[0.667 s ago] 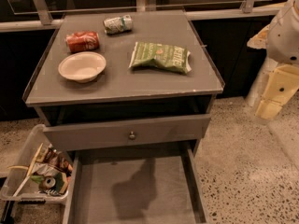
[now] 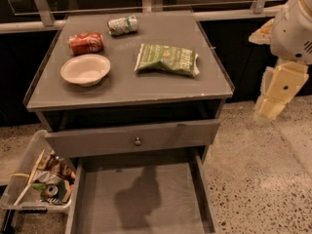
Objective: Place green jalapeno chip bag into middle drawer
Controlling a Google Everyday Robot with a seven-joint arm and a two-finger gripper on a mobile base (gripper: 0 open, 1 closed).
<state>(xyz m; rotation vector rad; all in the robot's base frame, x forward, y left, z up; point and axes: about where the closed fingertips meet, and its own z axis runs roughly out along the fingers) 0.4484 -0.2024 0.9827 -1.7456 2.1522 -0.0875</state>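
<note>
The green jalapeno chip bag (image 2: 167,59) lies flat on the right half of the grey cabinet top (image 2: 126,89). The middle drawer (image 2: 170,204) is pulled out wide open at the bottom of the view, its flat grey floor bare apart from a shadow. My gripper (image 2: 269,108) hangs pointing down at the right edge of the view, beside the cabinet's right side. It is apart from the bag, to the right of it and lower, and holds nothing that I can see.
A white bowl (image 2: 85,69), a crushed red can (image 2: 86,43) and a crushed green-and-white can (image 2: 123,25) sit on the left and back of the cabinet top. A closed drawer front with a round knob (image 2: 138,141) is above the open drawer. A bin of trash (image 2: 41,184) stands on the floor at the left.
My gripper has shifted slightly left and up at the right edge. The bag and the other objects have not moved.
</note>
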